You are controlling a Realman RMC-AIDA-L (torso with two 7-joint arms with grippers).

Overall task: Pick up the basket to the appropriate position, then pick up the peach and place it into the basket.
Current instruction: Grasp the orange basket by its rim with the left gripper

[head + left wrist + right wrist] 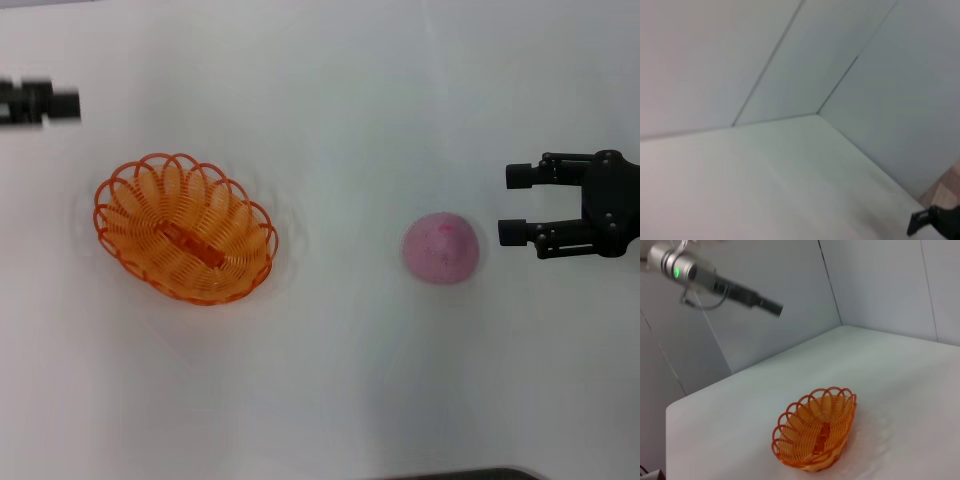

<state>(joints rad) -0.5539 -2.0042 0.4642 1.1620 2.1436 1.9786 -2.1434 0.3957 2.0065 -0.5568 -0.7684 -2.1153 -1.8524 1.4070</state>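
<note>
The orange wire basket [185, 228] sits upright on the white table, left of centre in the head view. It also shows in the right wrist view [815, 432]. The pink speckled peach [441, 247] rests on the table to the right of the basket and well apart from it. My right gripper [517, 204] is open and empty, just right of the peach, with its fingers pointing toward the peach and a small gap between them and it. My left gripper [40, 103] is at the far left edge, above and apart from the basket. The right wrist view shows it high over the table [765, 304].
The white table [320, 380] meets grey wall panels [790, 55] at the back. A dark part [935, 222] shows at a corner of the left wrist view. A dark edge [470, 474] runs along the table's front.
</note>
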